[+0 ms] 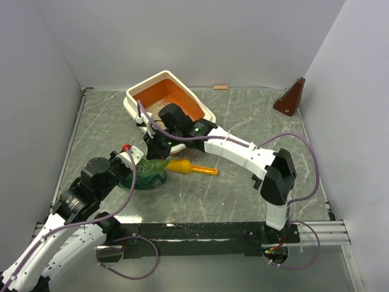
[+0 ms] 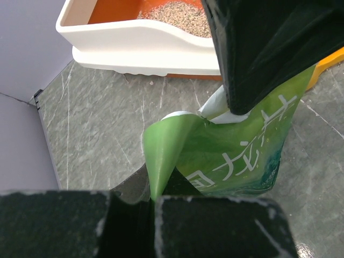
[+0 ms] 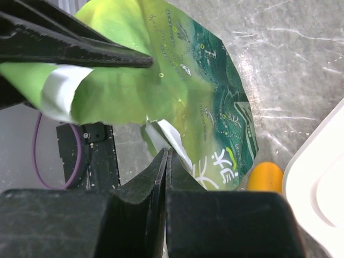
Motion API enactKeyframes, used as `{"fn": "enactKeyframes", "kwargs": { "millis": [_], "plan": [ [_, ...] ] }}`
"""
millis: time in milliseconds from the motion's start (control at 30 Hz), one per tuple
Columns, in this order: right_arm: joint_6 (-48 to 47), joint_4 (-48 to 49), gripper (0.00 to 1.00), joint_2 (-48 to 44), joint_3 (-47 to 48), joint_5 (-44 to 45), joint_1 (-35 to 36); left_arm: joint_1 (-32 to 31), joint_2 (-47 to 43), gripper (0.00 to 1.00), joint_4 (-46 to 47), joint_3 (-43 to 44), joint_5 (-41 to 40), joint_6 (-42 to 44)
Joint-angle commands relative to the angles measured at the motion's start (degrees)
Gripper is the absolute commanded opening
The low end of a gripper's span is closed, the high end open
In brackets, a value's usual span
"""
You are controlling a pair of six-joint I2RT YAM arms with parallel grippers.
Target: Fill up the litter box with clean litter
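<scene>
1. The left gripper (image 2: 152, 207) has its jaws pinched tight on the green bag (image 2: 236, 156); the right gripper (image 3: 165, 161) clamps the bag's top edge.
2. The litter box (image 1: 137, 97) sits behind, with some clean litter (image 2: 177, 16) inside.
3. Pulled unevenly, the thin film could slip or tear, spilling granules onto the bench (image 1: 243, 121).

Green bag (image 1: 148, 173) stands upright on the grey marbled counter (image 1: 243, 121), front-left of centre. It is a foil pouch with white script and teal print on its face. The top is crumpled and pulled open, with white lining showing at the torn edge.

Yellow-orange plastic scoop (image 1: 189, 168) lies flat just right of the bag, handle pointing right; touching it or just beside, hard to tell.

Dark brown wedge-shaped object (image 1: 290, 97) by the right wall, far end, possibly a metronome.

Small tan strip (image 1: 220, 87) at the foot of the back wall.
</scene>
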Motion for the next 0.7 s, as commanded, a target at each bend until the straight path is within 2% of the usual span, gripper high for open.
{"fn": "enactKeyframes", "kwargs": {
  "millis": [0,233,400,667],
  "plan": [
    [0.6,5.0,0.0,0.4,0.1,2.3,0.2,-0.4,-0.5,0.01,8.4,2.7,-1.2,-0.5],
    [2.1,11.7,0.0,-1.3,-4.6,7.8,0.0,-0.6,-1.0,0.01,7.9,2.6,-0.7,-0.3],
    [1.4,9.5,0.0,0.2,-2.0,10.0,-0.7,-0.6,-1.4,0.01,7.9,2.4,-0.2,-0.1],
    [-0.2,6.5,0.0,0.2,0.3,8.3,-2.4,-0.9,-2.0,0.01,8.5,1.4,0.7,0.0]
  ]
}}
